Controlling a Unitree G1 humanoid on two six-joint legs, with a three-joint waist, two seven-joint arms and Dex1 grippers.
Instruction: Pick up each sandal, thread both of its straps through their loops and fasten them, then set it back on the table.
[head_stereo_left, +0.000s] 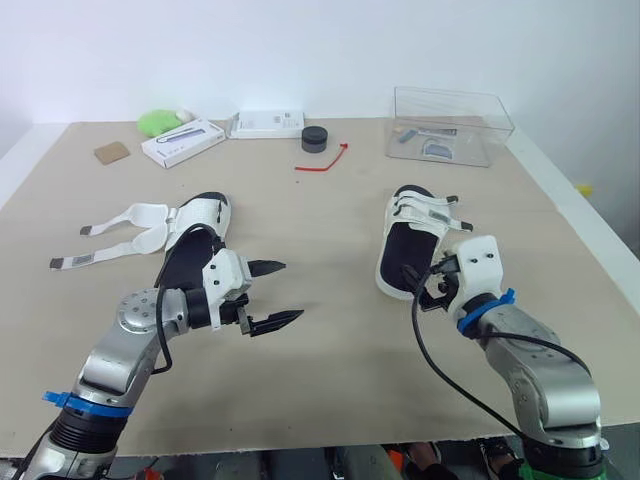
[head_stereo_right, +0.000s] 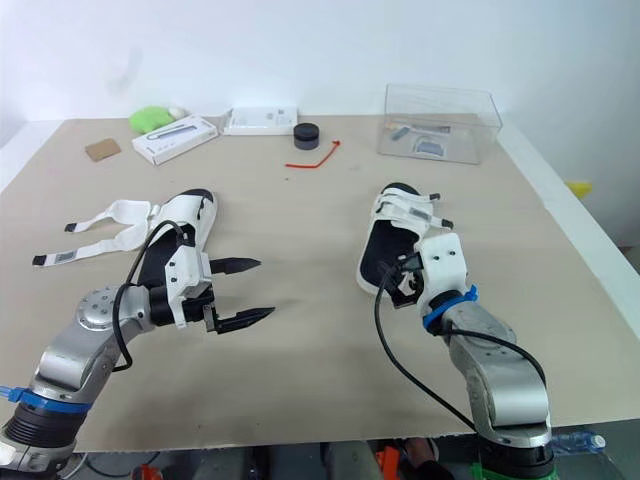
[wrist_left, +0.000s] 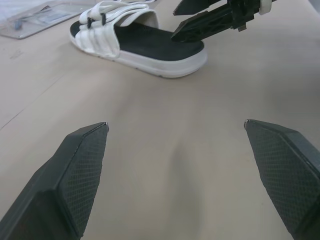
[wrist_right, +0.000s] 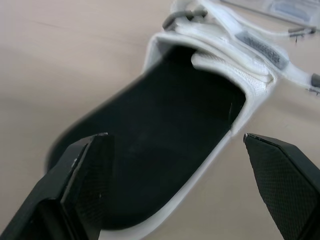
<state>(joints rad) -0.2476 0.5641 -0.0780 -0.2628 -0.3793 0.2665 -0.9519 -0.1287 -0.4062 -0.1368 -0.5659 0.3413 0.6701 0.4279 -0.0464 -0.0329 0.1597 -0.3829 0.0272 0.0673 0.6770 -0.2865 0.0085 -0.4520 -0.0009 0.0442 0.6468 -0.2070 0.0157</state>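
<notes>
The left claw hangs open over bare table, just beside the left sandal, whose two straps lie unthreaded and splayed away from it. The right claw is open too, above the heel of the right sandal, which looks already strapped. The loose sandal seems next: grip its sole rim, lift it level, and keep the strap ends free. The grey tag on the right sandal and the print on the white boxes are too small to read
</notes>
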